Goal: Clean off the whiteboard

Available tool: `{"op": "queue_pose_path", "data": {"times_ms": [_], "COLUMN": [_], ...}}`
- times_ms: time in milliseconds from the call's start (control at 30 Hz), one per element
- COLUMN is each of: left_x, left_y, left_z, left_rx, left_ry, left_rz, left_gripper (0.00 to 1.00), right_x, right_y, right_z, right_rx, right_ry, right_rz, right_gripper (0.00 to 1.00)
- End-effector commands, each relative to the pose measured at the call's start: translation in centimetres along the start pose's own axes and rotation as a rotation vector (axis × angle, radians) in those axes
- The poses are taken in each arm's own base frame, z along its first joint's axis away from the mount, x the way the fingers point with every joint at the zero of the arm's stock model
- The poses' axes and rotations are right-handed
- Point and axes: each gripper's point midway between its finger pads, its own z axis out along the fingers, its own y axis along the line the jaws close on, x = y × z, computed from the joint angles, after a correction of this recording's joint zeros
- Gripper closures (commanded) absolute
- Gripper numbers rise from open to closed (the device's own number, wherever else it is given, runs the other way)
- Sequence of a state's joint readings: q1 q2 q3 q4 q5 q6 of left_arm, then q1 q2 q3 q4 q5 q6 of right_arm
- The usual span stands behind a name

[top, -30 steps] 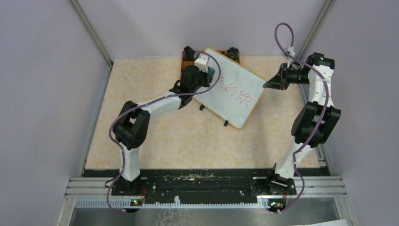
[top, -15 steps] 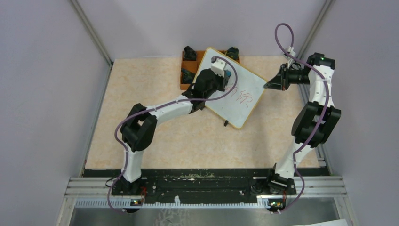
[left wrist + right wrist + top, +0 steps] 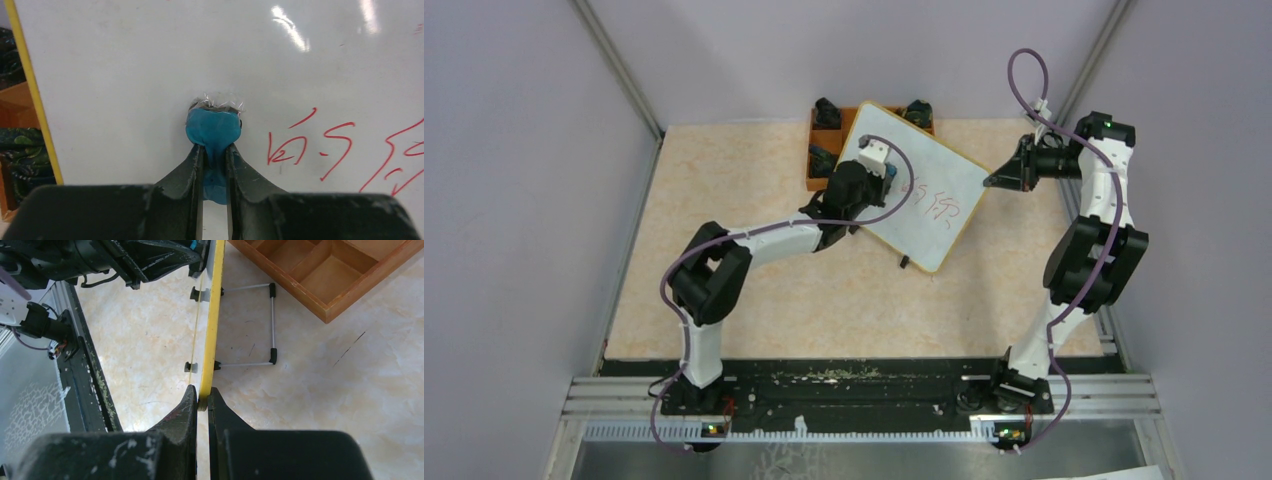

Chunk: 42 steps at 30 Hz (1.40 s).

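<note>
whiteboard: the whiteboard [image 3: 929, 205] stands tilted on its wire stand [image 3: 272, 325] on the table [image 3: 824, 290]. its white face is straight ahead of the left pincer and its yellow rim runs away from the right pincer's tips.
left pincer: the left pincer [image 3: 214, 150] is closed on a blue eraser [image 3: 212, 127], whose front end presses on the board just ahead of the fingertips.
right pincer: the right pincer [image 3: 201, 400] is clamped on the thin yellow rim, one jaw on each side of the board.
writing: the red strokes [image 3: 310, 145] lie to the right of the left pincer's tip, just beside the eraser. the face to its left is bare white.
how it handles: we judge the board stiff, flat and light, with a slick face. on so slim a stand it would likely slide or tip back under a push.
where to hold: we would take it by the rim, as the right pincer does. the smooth face offers nothing to pinch, and a rim grip braces it against the wiping.
eraser: it looks soft and bulges at the contact, so we expect it to give under pressure.
tray: the orange-brown tray [image 3: 325, 270] lies on the table beyond the right pincer, on the stand side of the board.
</note>
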State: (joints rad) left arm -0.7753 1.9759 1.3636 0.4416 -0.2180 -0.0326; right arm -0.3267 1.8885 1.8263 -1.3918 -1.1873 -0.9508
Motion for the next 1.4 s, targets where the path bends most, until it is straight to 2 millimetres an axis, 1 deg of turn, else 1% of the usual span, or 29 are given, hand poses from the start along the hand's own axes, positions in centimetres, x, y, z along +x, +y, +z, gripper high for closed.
{"op": "queue_pose_path", "data": {"times_ms": [0, 200, 267, 333, 500, 567, 700, 767, 833, 933, 1033, 1167, 1267, 1367], "left_x": [1.6, 1.3, 1.3, 1.4, 2.0, 2.1, 1.8, 1.7, 1.6, 1.5, 1.5, 1.6, 1.6, 1.4], "left_y": [4.2, 5.2, 4.8, 4.1, 0.6, -1.5, -4.6, -5.8, -6.3, -5.7, -4.2, -1.3, 1.7, 4.6], "left_z": [-0.8, -0.4, -0.3, -0.3, -0.6, -0.9, -1.3, -1.3, -1.3, -1.2, -1.4, -2.0, -2.1, -1.9], "left_rx": [-0.091, -0.117, -0.101, -0.069, 0.017, 0.055, 0.108, 0.125, 0.128, 0.099, 0.050, -0.022, -0.075, -0.111], "left_ry": [0.057, 0.061, 0.059, 0.062, 0.071, 0.072, 0.060, 0.056, 0.054, 0.050, 0.050, 0.043, 0.050, 0.053], "left_rz": [0.006, 0.015, 0.005, -0.018, -0.046, -0.046, -0.054, -0.053, -0.046, -0.028, -0.004, 0.009, 0.014, -0.004], "left_gripper": [1.00, 1.00, 1.00, 1.00, 1.00, 1.00, 1.00, 1.00, 1.00, 1.00, 1.00, 1.00, 1.00, 1.00], "right_x": [1.3, 1.4, 1.5, 1.5, 1.5, 1.6, 1.6, 1.6, 1.6, 1.6, 1.6, 1.6, 1.6, 1.6], "right_y": [0.6, 0.6, 0.6, 0.6, 0.5, 0.5, 0.7, 0.7, 0.8, 0.8, 0.8, 0.8, 0.7, 0.7], "right_z": [0.8, 0.9, 0.9, 0.9, 1.0, 1.0, 1.0, 0.9, 0.9, 0.8, 0.8, 0.9, 1.0, 1.0], "right_rx": [-0.013, -0.018, -0.016, -0.017, -0.020, -0.021, -0.026, -0.024, -0.024, -0.021, -0.020, -0.023, -0.024, -0.024], "right_ry": [0.073, 0.074, 0.076, 0.076, 0.071, 0.072, 0.072, 0.073, 0.075, 0.079, 0.078, 0.071, 0.069, 0.069], "right_rz": [-0.047, -0.045, -0.047, -0.045, -0.045, -0.042, -0.042, -0.044, -0.048, -0.049, -0.047, -0.046, -0.042, -0.042], "right_gripper": [1.00, 1.00, 1.00, 1.00, 1.00, 1.00, 1.00, 1.00, 1.00, 1.00, 1.00, 1.00, 1.00, 1.00]}}
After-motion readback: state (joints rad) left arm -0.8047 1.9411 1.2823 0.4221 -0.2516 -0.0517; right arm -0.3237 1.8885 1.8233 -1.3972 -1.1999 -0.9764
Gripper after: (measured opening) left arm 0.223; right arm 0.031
